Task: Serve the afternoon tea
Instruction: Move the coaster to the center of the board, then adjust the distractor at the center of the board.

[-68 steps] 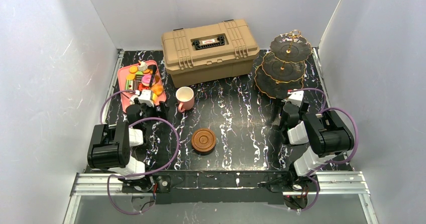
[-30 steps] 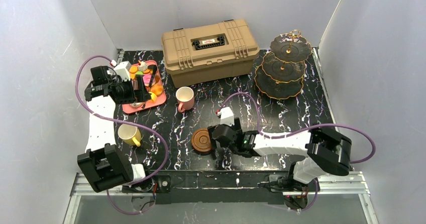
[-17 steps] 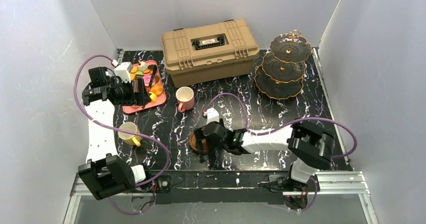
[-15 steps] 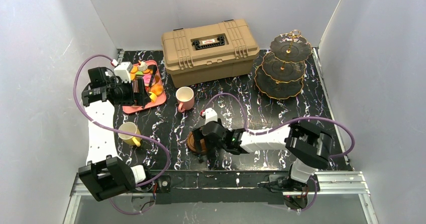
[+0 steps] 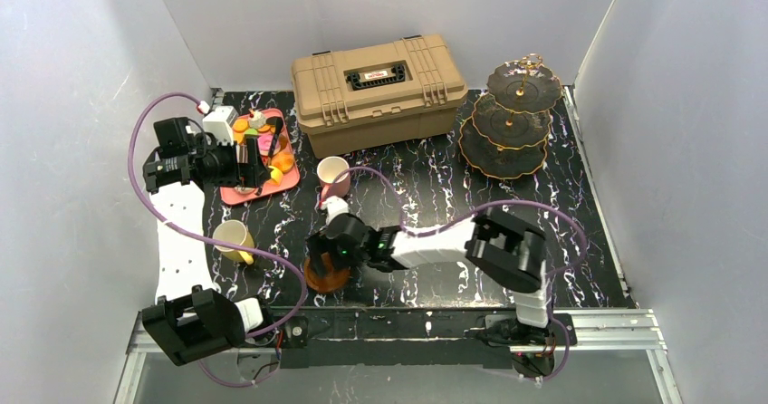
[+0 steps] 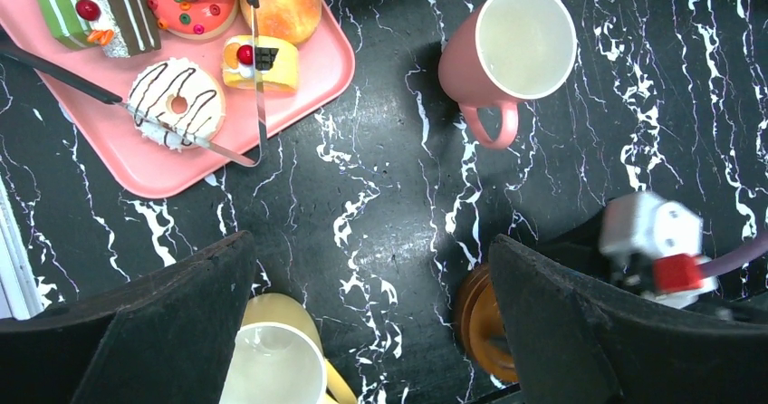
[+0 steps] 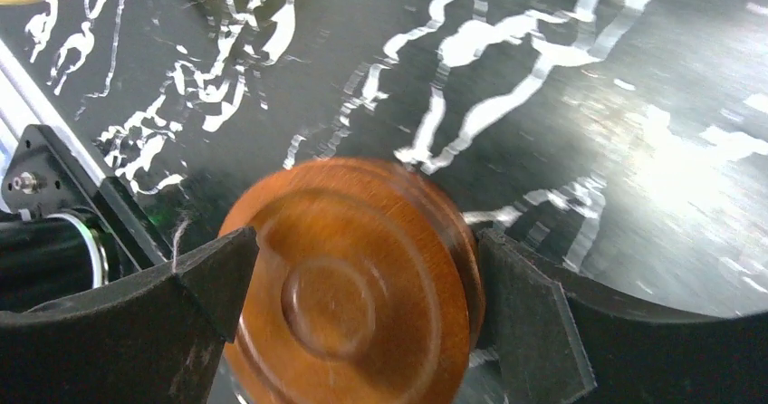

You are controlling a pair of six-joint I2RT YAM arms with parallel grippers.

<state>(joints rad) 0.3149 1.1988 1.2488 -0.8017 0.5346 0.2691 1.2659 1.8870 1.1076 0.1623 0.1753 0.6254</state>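
Hovering above the pastries (image 6: 177,105) at the table's (image 5: 435,196) far-left corner with the left gripper (image 6: 371,264), jaws apart. By the left edge, the yellow cup (image 5: 231,238). Straddling the brown saucers (image 7: 353,313) beside the near edge with the right gripper (image 7: 362,241), jaws spread wide. At the far-right corner, the tiered stand (image 5: 507,123).

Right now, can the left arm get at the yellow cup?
Probably yes. The left fingers are open and raised; the yellow cup stands upright on the table below them, nothing over it. The right fingers are at the brown saucers, pushing them to the left.
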